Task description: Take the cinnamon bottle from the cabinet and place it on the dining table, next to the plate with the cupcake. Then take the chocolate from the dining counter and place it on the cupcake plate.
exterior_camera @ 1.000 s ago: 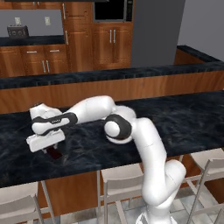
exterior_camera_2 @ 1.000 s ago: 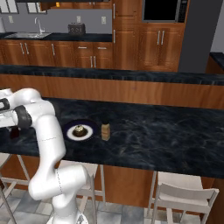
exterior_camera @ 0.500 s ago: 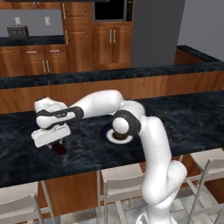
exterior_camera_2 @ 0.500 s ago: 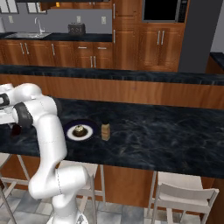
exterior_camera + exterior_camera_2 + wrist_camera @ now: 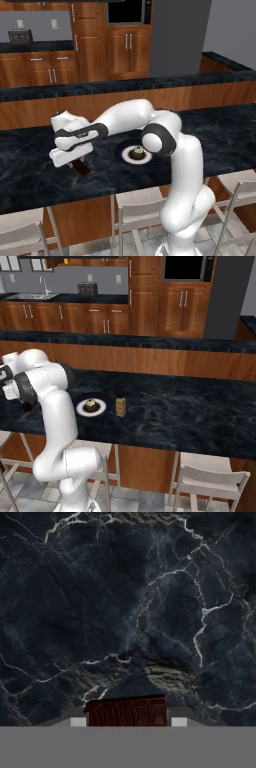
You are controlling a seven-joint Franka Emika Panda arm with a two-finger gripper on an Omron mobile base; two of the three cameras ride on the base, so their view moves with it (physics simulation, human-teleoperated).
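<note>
I had the gripper (image 5: 80, 165) at the left-centre of the left base view, hanging over the black stone table (image 5: 30, 165), its jaws set wide around the chocolate (image 5: 81, 167), which showed as a dark reddish slab under the hand. Across the last second the arm had swung from the far left of that view toward the middle, and the bar had come along with it, so I read the pick as good and the carry as under way. In the hand view the chocolate (image 5: 126, 712) sat at the bottom centre between the two pale finger pads (image 5: 78, 722), with marbled stone spread above it. The bar looked clear of the stone, though I could not be sure it was off it. The plate (image 5: 123, 152) lay just right of the gripper in the left base view, near the frame's centre, with the cupcake (image 5: 137, 151) on it. From the right base view the plate (image 5: 80, 404) was left of centre, and the cinnamon bottle (image 5: 120, 406) stood upright just beside it to the right, apart from the rim, so I judged the first half of the job finished. What was left, as I saw it, was a short move right and a gentle release onto the plate beside the cupcake, without knocking it.
</note>
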